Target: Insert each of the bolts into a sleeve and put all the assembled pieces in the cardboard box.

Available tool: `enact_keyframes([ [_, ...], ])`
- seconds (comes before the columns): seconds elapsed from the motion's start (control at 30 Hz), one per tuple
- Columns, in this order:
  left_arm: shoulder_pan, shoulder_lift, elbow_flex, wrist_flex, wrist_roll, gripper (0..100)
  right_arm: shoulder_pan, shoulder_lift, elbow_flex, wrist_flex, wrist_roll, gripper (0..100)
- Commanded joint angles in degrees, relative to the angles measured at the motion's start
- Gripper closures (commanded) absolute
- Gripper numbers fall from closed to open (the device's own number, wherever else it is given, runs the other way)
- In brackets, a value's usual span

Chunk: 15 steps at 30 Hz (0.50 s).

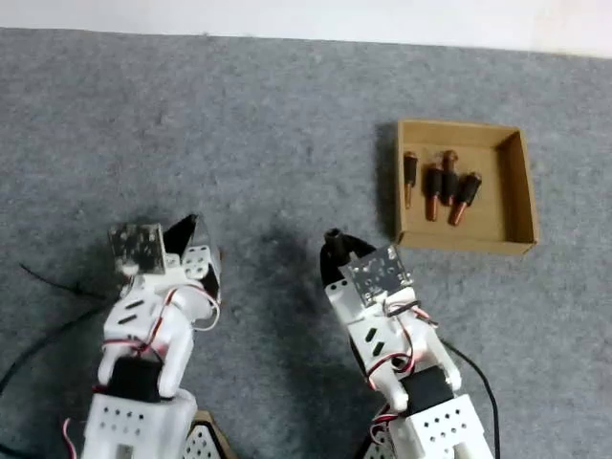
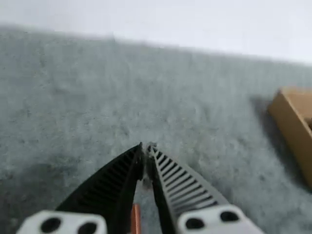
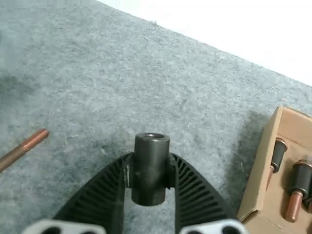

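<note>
My right hand [image 3: 149, 160] pinches a black sleeve [image 3: 151, 144] upright, open bore facing up, above the grey desk [image 1: 287, 143]. My left hand [image 2: 146, 147] is pressed together, tips meeting, with a copper bolt [image 2: 135, 219] lying on the desk beneath it. My arms sit side by side, hands apart and angled forward. Beyond my right hand, the cardboard box [image 1: 464, 247] holds four assembled pieces [image 1: 438, 186]. I judge this the last pair: the copper bolt is not yet in the black sleeve, and the joined piece then needs boxing.
</note>
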Motion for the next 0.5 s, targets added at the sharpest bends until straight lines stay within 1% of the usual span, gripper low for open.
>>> enact_keyframes([
  [0.0, 3.3, 19.2, -11.3, 3.3, -1.3, 96, 0.5, -1.1, -0.6, -2.2, 0.8, 99.3],
  [0.13, 6.8, 38.0, -22.6, 11.9, -1.4, 96, 0.6, -1.1, -0.5, -2.2, 1.0, 99.3],
  [0.3, 3.6, 53.3, -36.0, 22.2, -1.0, 96, 0.7, -1.1, -0.3, -2.2, 1.0, 99.3],
  [0.47, 3.2, 64.4, -42.9, 27.5, -1.1, 96, 0.4, -1.5, 1.3, -2.2, 1.1, 99.3],
])
